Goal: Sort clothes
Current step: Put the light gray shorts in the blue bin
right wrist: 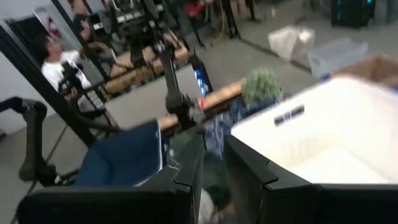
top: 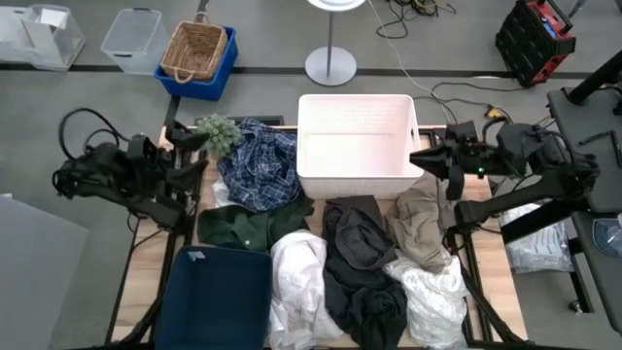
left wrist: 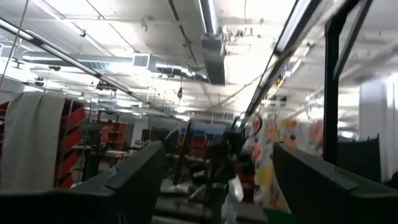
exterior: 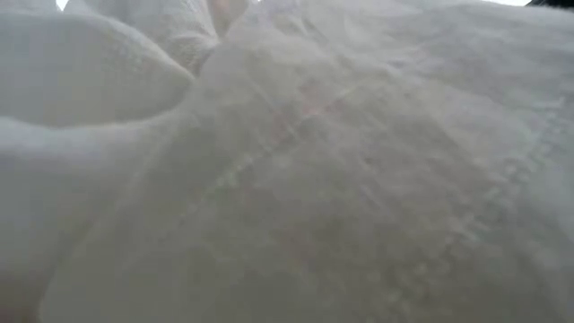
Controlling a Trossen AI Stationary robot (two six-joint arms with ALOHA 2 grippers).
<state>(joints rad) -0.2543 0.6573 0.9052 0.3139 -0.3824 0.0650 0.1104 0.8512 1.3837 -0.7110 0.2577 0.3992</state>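
Observation:
The clothes lie in heaps on the table: blue-and-white plaid, dark green, white, dark grey, khaki tan and a second white piece. White cloth fills the low view. My left gripper is open and empty above the table's far left corner, tilted upward and pointing right; its wrist view shows only the room. My right gripper is nearly closed and empty beside the bin's right wall, above the khaki cloth; it also shows in its wrist view.
A rigid white bin stands at the table's far middle, also in the right wrist view. A small green plant sits at the far left beside the plaid cloth. A person is in the room beyond the table.

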